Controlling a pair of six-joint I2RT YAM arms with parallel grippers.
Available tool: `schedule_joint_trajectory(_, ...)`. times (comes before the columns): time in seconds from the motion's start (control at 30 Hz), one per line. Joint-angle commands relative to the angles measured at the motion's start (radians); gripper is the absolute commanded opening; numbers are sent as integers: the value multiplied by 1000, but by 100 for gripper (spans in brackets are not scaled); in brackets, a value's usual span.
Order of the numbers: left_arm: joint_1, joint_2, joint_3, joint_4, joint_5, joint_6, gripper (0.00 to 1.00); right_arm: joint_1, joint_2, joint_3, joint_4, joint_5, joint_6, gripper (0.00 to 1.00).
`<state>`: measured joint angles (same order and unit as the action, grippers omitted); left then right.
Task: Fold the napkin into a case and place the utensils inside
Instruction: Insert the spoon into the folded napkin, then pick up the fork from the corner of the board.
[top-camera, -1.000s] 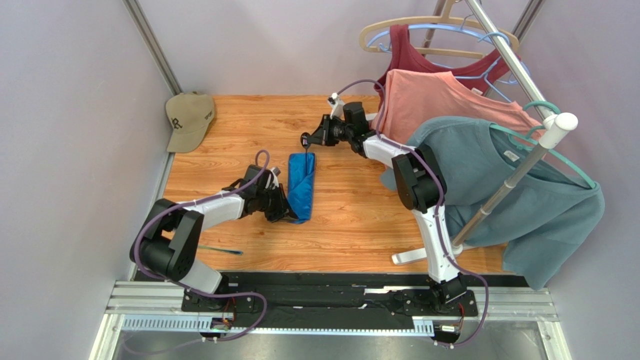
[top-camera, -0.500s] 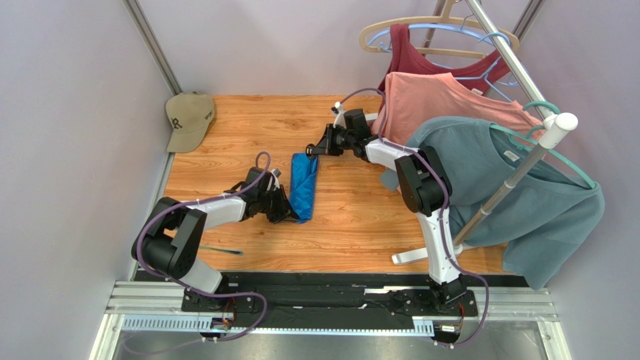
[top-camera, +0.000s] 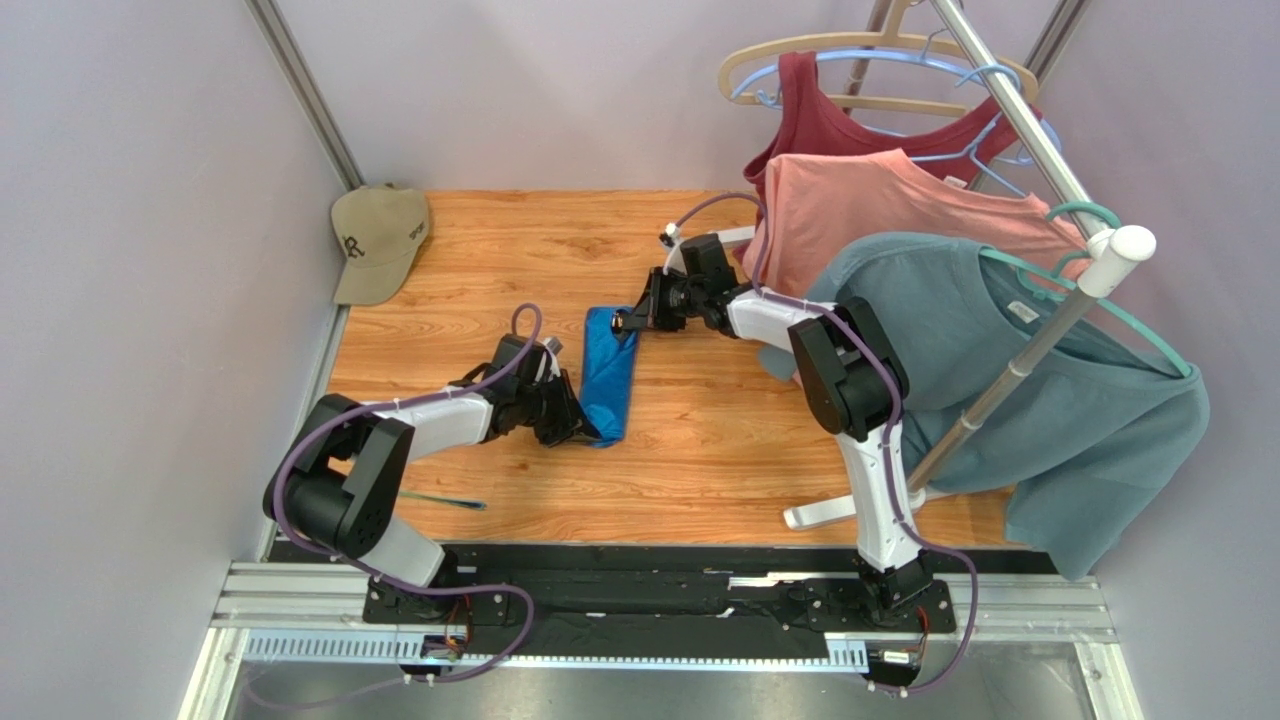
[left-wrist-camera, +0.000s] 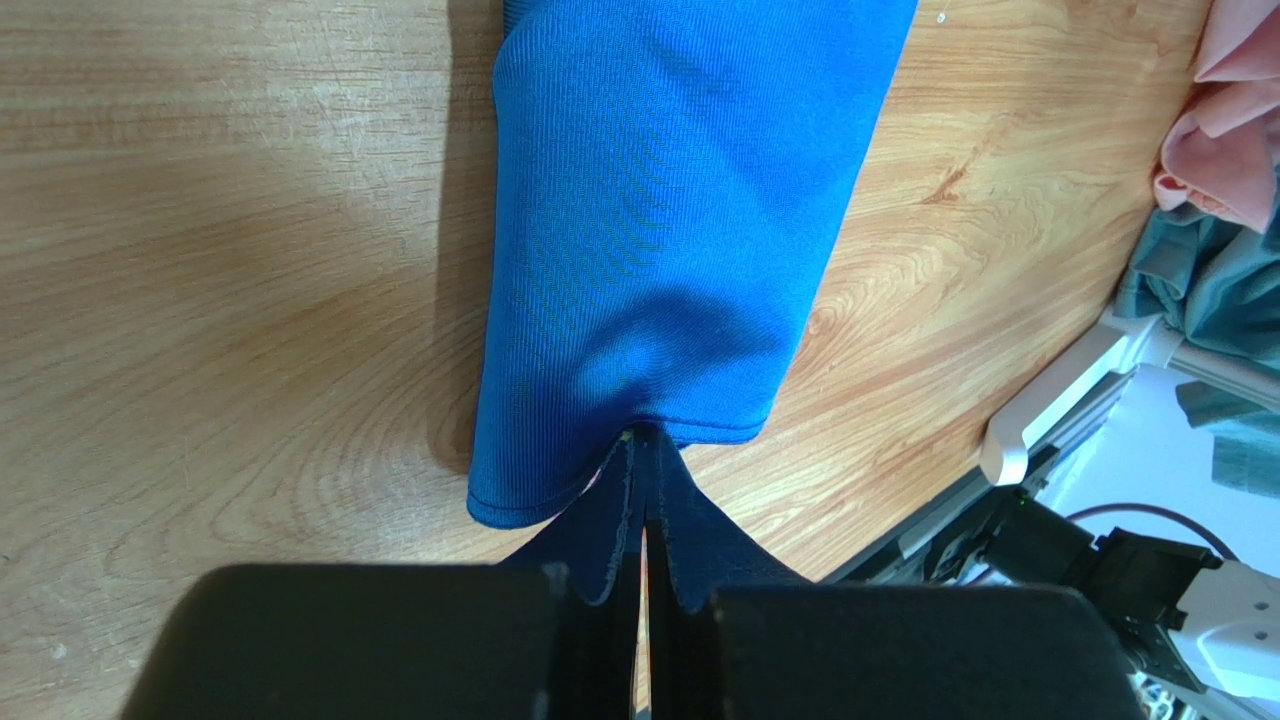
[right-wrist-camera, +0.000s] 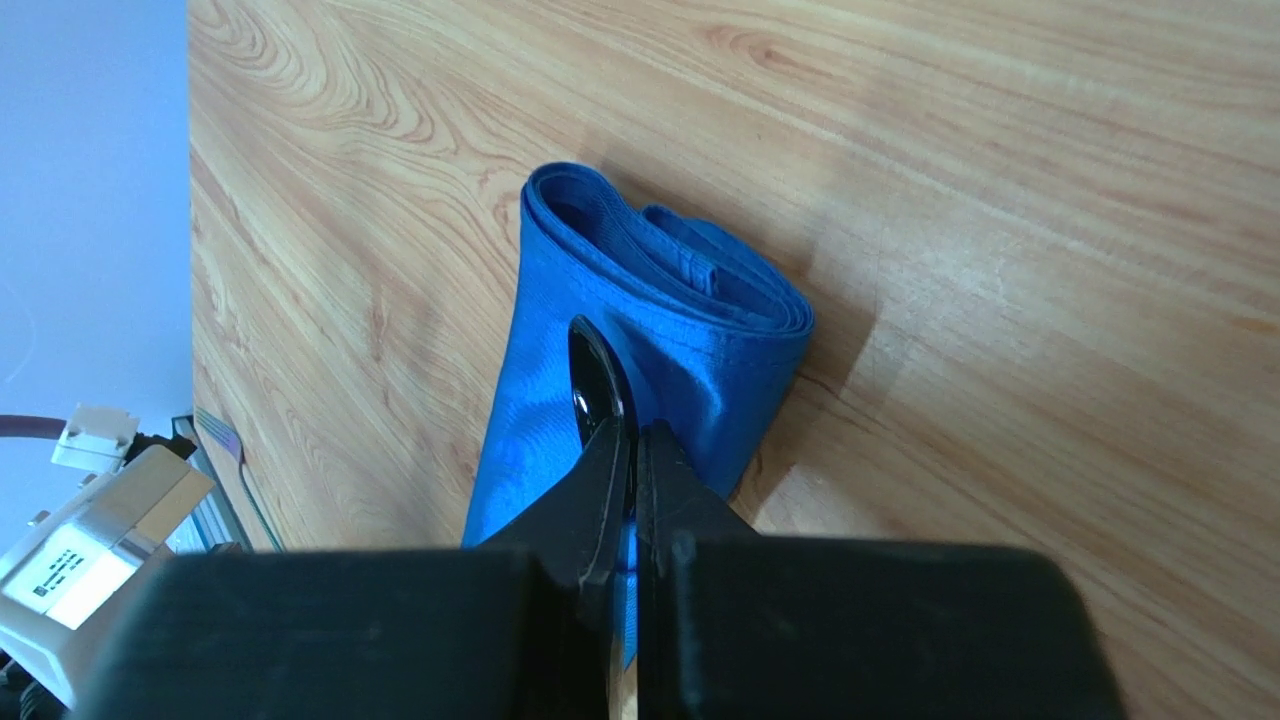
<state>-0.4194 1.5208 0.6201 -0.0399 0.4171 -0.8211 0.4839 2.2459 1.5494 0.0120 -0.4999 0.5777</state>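
**The left gripper pinches the folded napkin's near end; the right gripper holds a black spoon at its far end**

From above, the napkin (top-camera: 607, 375) lies as a narrow blue strip on the table (top-camera: 451, 285). The left gripper (top-camera: 580, 426) meets the napkin's near end and the right gripper (top-camera: 633, 318) meets its far end, but this view is too distant to show how the jaws stand. This view takes in a utensil (top-camera: 445, 501), a thin stick lying well apart from the napkin, to its left and nearer the arm bases. It also shows a cap (top-camera: 379, 237) far off to the napkin's left and beyond it, and shirts (top-camera: 902, 203) hanging to the napkin's right.

The left wrist view shows the jaws pressed together on the hem at the napkin's near end, with the cloth swelling smooth just past them. The right wrist view shows the stacked layers at the far end, curled over one another. The jaws there are closed on a black spoon over that stack.
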Motion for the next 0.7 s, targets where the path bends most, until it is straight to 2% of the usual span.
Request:
schedule_joint_trajectory(0.0, -7, -16, 1, 21, -6, -3, 0, 8, -52, -28, 51, -20, 22, 0)
schedule_joint_trajectory(0.23, -7, -16, 3, 23, -8, -3, 0, 12, -80, -66, 55, -5, 28, 0)
schedule_joint_trajectory(0.3, -7, -28, 4, 20, -8, -1, 0, 12, -75, -57, 33, -3, 21, 8)
schedule_joint_trajectory(0.33, -7, -36, 3, 14, -9, -3, 3, 10, -77, -39, 19, 6, 1, 13)
schedule_joint_trajectory(0.37, -7, -51, 3, 9, -11, -3, 7, 10, -86, -28, 2, 15, -9, 24)
schedule_joint_trajectory(0.4, -7, -91, 10, -4, -17, -4, 12, 10, -92, -12, -51, 26, -18, 32)
schedule_joint_trajectory(0.43, -5, -118, 16, -50, -37, -4, 34, 10, -98, 29, -85, 40, -33, 38)
schedule_joint_trajectory(0.47, -5, -146, 23, -78, -44, -4, 45, 10, -101, 61, -130, 52, -42, 49)
schedule_joint_trajectory(0.5, -1, -212, 48, -113, -55, -1, 55, 10, -104, 92, -229, 63, -55, 53)
schedule_joint_trajectory(0.53, 4, -246, 67, -221, -81, 3, 60, 12, -103, 124, -286, 79, -68, 55)
schedule_joint_trajectory(0.6, 30, -359, 110, -328, -101, 10, 61, 13, -118, 201, -424, 104, -90, 59)
schedule_joint_trajectory(0.63, 40, -396, 124, -438, -132, 19, 64, 15, -132, 209, -450, 122, -96, 61)
schedule_joint_trajectory(0.67, 54, -433, 138, -498, -149, 25, 65, 18, -152, 212, -477, 150, -105, 71)
